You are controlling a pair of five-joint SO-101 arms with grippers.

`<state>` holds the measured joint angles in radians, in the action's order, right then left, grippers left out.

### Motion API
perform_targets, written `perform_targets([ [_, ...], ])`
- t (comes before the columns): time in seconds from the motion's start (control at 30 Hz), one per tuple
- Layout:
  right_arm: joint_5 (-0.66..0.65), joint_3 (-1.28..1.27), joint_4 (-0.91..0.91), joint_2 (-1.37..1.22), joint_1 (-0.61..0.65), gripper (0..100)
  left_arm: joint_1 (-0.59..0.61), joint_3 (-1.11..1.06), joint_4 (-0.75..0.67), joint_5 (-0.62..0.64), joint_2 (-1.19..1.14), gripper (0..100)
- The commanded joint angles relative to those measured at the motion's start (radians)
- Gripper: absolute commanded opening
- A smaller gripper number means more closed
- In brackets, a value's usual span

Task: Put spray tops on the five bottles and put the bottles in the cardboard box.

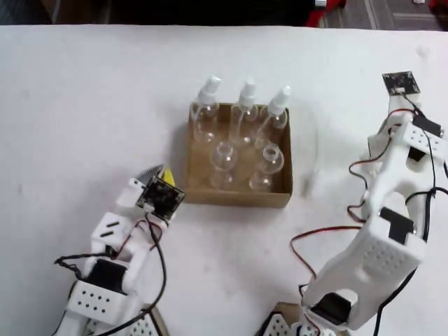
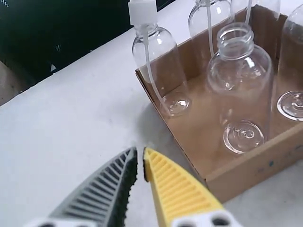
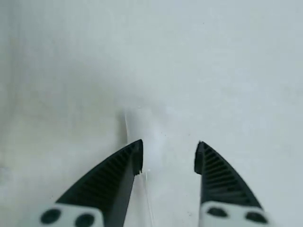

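The cardboard box point(image 1: 238, 197) holds five clear bottles. The three at the back, such as one point(image 1: 206, 113), carry white spray tops. The two in front point(image 1: 224, 158) point(image 1: 269, 162) have bare necks. My left gripper point(image 2: 140, 156) is shut with nothing in it, just off the box's point(image 2: 246, 176) near left corner, and its grey and yellow tip point(image 1: 157, 173) shows from above. A capped bottle point(image 2: 158, 61) and an uncapped one point(image 2: 239, 80) stand close ahead of it. My right gripper point(image 3: 168, 153) is open over the table. A white spray top point(image 3: 142, 128) with a thin tube lies by one finger.
The right arm point(image 1: 392, 210) stretches along the table's right side, away from the box. Red and black cables point(image 1: 329, 234) trail on the table between the arms. The table's far edge point(image 1: 210, 26) runs behind the box.
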<state>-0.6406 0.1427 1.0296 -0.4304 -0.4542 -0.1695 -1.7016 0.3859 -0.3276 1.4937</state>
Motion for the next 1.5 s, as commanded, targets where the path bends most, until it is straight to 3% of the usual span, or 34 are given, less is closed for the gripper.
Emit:
perform_targets([
  [0.0, -0.069, 0.078, 0.005, -0.041, 0.016, 18.0, -0.012, 0.003, -0.026, -0.008, -0.007, 3],
  [0.57, -0.08, 0.091, -0.005, -0.087, 0.094, 15.9, -0.016, 0.003, -0.028, -0.008, -0.005, 3],
  [0.83, -0.08, 0.23, -0.012, -0.225, 0.07, 15.6, -0.016, 0.003, -0.028, -0.008, -0.005, 3],
  [1.0, -0.081, 0.313, 0.015, -0.282, 0.07, 0.5, -0.016, 0.003, -0.028, -0.008, -0.004, 3],
  [1.07, -0.081, 0.33, 0.021, -0.283, 0.059, 3.4, -0.016, 0.003, -0.028, -0.008, -0.004, 3],
  [1.47, -0.08, 0.585, 0.455, -0.012, 0.033, 1.5, -0.05, 0.006, -0.028, -0.005, -0.002, 3],
])
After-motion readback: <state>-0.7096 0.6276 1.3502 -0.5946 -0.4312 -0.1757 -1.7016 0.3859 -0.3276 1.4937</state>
